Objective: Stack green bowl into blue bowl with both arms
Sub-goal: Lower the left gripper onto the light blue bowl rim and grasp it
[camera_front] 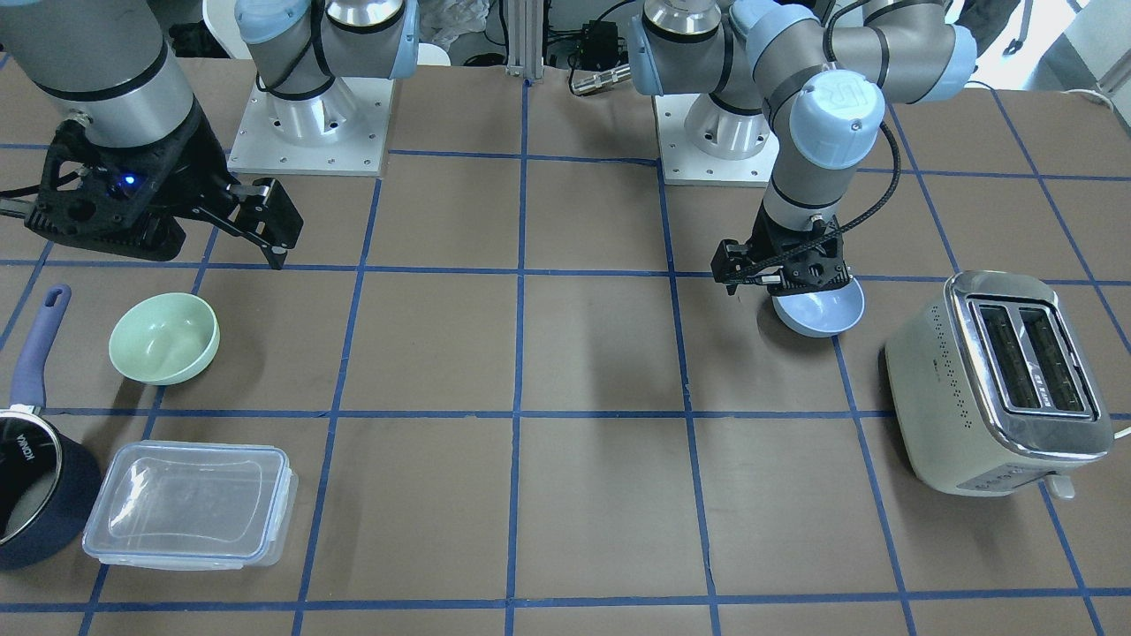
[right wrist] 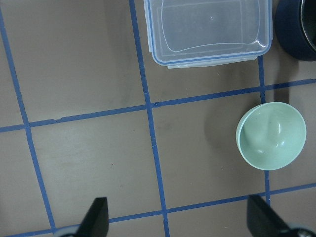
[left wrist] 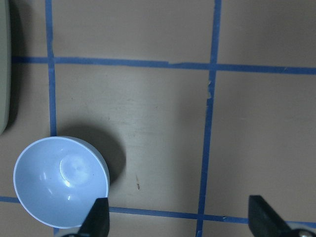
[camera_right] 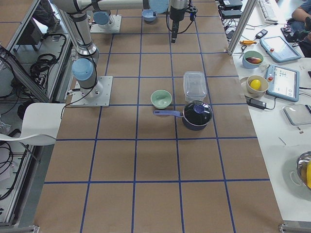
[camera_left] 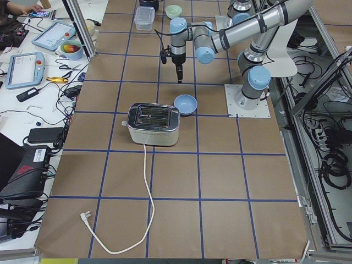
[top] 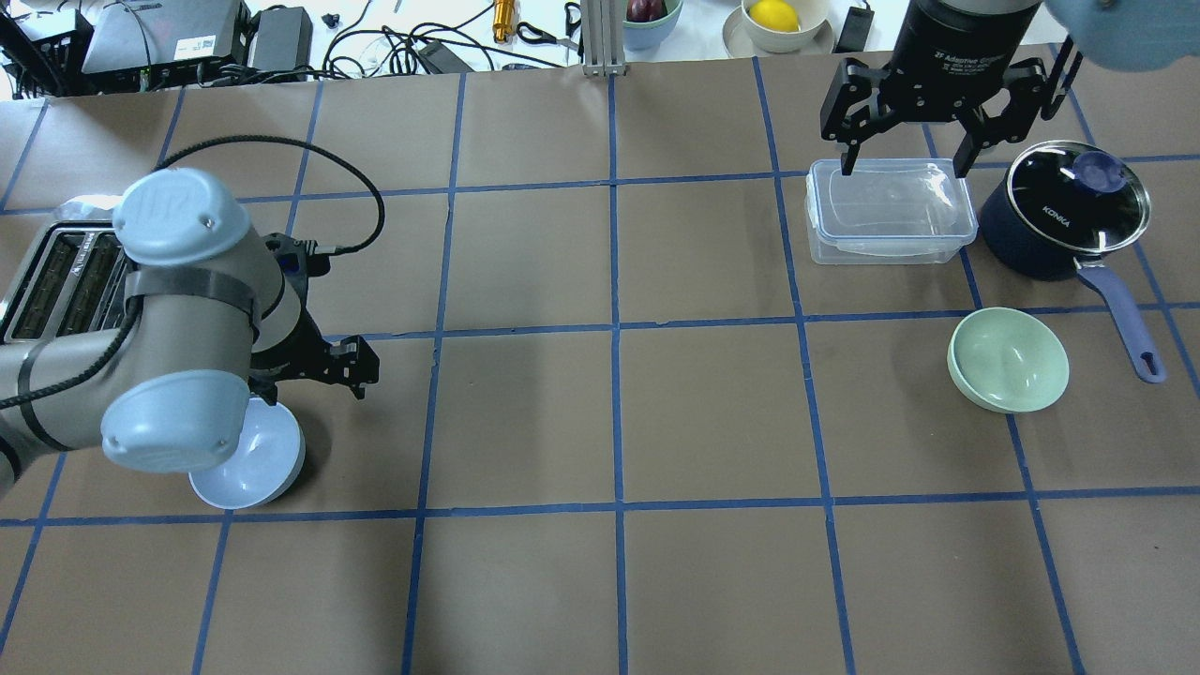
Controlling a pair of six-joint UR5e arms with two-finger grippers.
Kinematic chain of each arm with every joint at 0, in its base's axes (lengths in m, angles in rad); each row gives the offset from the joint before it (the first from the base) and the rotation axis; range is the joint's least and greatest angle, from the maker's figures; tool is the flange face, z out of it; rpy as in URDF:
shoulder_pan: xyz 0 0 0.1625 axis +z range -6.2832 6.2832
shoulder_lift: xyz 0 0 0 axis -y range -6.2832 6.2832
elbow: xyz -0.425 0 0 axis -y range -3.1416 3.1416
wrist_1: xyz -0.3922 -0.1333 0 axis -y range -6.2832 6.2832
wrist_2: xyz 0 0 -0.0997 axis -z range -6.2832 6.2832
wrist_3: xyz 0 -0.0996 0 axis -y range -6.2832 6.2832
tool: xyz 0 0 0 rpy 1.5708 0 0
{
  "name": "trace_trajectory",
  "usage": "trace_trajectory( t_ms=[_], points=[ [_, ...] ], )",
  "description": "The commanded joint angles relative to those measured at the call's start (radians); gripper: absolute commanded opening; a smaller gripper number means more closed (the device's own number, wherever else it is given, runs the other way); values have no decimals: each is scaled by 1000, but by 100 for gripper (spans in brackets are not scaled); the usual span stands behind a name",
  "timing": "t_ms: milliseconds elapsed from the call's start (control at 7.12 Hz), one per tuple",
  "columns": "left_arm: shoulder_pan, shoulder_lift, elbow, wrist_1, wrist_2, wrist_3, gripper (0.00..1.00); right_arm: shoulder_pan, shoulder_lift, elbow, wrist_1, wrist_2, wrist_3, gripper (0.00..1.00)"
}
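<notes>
The desk (top: 609, 422) is covered in brown paper and marked into squares with blue tape. Along the top edge of the overhead view, past the paper, lie cables (top: 375, 47) and a dish with a lemon (top: 776, 16). The left pincer (left wrist: 180, 222) is raised above the desk with its fingers spread wide, holding and touching nothing. In its wrist view the blue bowl (left wrist: 61, 182) sits upright at lower left, with one fingertip (left wrist: 98, 217) overlapping its rim in the picture. The right pincer (top: 907, 159) also gapes wide and holds nothing, hanging high at the upper right of the overhead view over the far edge of a clear lidded box (top: 891, 220). The green bowl (top: 1008, 361) rests upright right of centre in that view, just below the box and apart from it, and well away from the blue bowl at lower left. A dark saucepan (top: 1064, 216) stands just beside the box, and its blue handle (top: 1125, 323) slants down past the green bowl without touching it. A cream toaster (camera_front: 1003, 380) stands near the blue bowl.
</notes>
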Motion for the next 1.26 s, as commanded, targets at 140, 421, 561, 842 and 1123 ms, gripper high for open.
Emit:
trace_trajectory(
  t_ms=[140, 421, 561, 842, 1123],
  points=[
    [58, -21, -176, 194, 54, 30, 100, -2, 1, -2, 0, -1, 0, 100],
    [63, -47, -195, 253, 46, 63, 60, -2, 4, -2, -2, 2, 0, 100],
    [63, -59, -202, 275, 46, 109, 30, -2, 4, -2, -2, 4, 0, 100],
    [62, -68, -216, 313, 51, 128, 4, -2, 4, -2, 0, 1, 0, 100],
    [-1, -39, -183, 327, 54, 90, 4, -2, 4, -2, -2, 4, 0, 100]
  ],
)
